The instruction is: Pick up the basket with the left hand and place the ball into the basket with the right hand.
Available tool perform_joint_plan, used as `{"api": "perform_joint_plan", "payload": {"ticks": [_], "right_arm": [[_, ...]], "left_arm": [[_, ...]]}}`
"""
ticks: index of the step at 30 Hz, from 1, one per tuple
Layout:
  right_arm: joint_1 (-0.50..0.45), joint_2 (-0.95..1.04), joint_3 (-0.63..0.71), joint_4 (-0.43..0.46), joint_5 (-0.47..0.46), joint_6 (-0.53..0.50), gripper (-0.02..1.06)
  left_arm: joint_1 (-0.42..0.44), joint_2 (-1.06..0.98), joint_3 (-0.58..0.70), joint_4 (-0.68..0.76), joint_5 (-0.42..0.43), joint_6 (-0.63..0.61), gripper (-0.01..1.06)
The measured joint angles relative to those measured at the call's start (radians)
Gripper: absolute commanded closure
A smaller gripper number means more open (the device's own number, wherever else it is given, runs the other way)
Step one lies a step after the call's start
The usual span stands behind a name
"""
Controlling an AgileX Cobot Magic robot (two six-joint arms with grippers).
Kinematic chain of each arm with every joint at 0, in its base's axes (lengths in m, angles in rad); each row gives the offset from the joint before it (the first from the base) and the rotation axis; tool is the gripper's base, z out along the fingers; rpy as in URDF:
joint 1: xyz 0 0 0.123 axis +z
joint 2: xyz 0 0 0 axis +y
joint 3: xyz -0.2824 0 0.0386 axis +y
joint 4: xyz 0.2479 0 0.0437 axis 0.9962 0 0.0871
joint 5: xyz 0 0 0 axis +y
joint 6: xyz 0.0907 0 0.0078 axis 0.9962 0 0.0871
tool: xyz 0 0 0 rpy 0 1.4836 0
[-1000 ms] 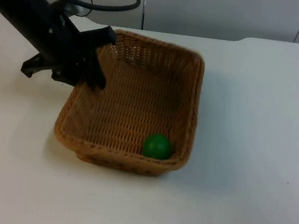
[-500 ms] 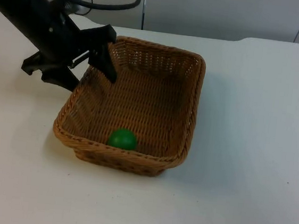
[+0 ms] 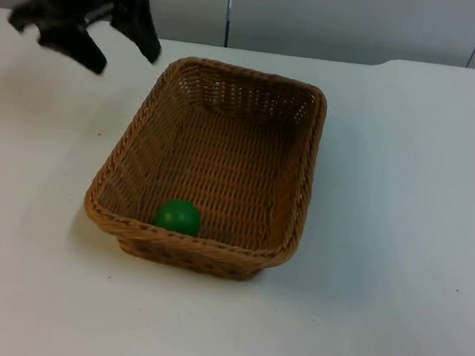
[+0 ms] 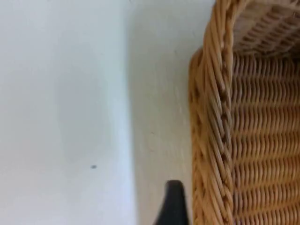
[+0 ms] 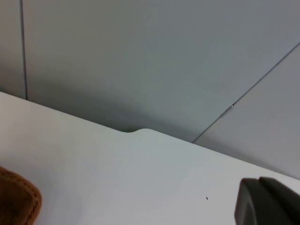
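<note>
On the table the wicker basket sits flat, all four sides down, with the green ball already inside, resting against the near wall toward the near-left corner.

Change noted: half a second ago my left pincer was at the basket's far-left rim with one finger inside the weave wall. Now it has let go and pulled up and away toward the far-left corner of the table. It hangs open, fingers spread, clear of the rim and holding nothing. From the left wrist I see the basket's rim just beside one black fingertip, with bare table between them, so no contact.

Ball has also moved: a second ago it lay in the near-right corner, then rolled leftward along the near wall as the basket settled. I judge the roll comes from the basket being tipped and then lowered.

Right pincer: a grey-black finger end shows at the right wrist, looking over the table edge toward the grey partition wall, with a corner of the basket at the side. Cannot tell whether it is open or closed. That arm waits.

Judgement: ball is in, basket is set down and released. Task reads as essentially complete; what remains is retracting the left arm.
</note>
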Motion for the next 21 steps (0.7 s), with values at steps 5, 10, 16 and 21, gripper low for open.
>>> {"api": "perform_joint_plan", "payload": {"ticks": [5,10,16,21], "right_arm": [[0.000,-0.003,0.000,0.000,-0.085,-0.107,1.05],[0.000,-0.018,0.000,0.000,-0.232,-0.289,1.05],[0.000,-0.083,0.000,-0.002,-0.401,-0.661,1.05],[0.000,-0.160,0.000,-0.004,-0.293,-0.798,1.05]], "left_arm": [[0.007,-0.087,-0.074,0.085,0.044,-0.021,0.95],[0.006,-0.208,-0.115,0.118,0.060,-0.004,1.05],[0.006,-0.434,-0.119,0.201,0.079,0.005,1.05],[0.006,-0.628,-0.119,0.300,0.168,0.007,1.05]]}}
